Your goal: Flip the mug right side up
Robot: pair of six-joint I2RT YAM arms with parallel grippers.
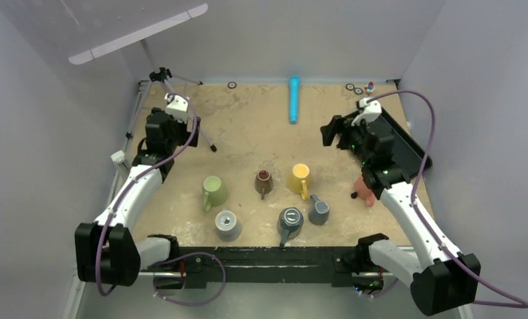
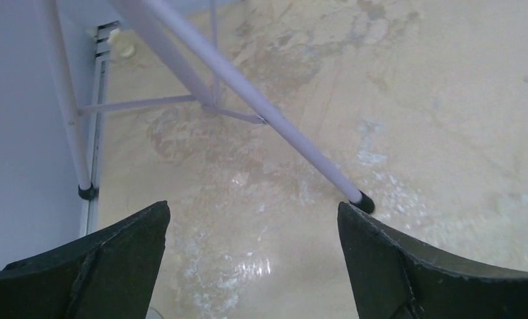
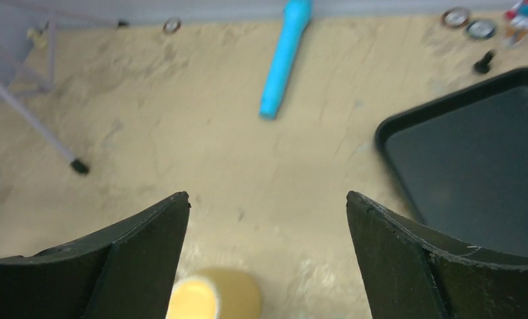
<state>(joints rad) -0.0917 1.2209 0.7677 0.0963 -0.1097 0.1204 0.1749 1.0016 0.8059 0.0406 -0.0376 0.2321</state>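
Top: black base rail (image 1: pixel 274 256) nearest; both arms raised, swung outward, clear of mug cluster, prob. so cam sees all mugs. Grey mug (image 1: pixel 227 225), near-left of cluster, shows foot ring, so looks inverted = likely target. Dark mug (image 1: pixel 290 222) beside it maybe inverted too, can't tell.

L wrist: left gripper (image 2: pixel 251 209) jaws spread, nothing between, over bare table (image 2: pixel 414 100) by tripod leg (image 2: pixel 274 126).

R wrist: right gripper (image 3: pixel 268 199) spread, empty; yellow mug (image 3: pixel 215 296) just below, tray (image 3: pixel 474 166) to right.
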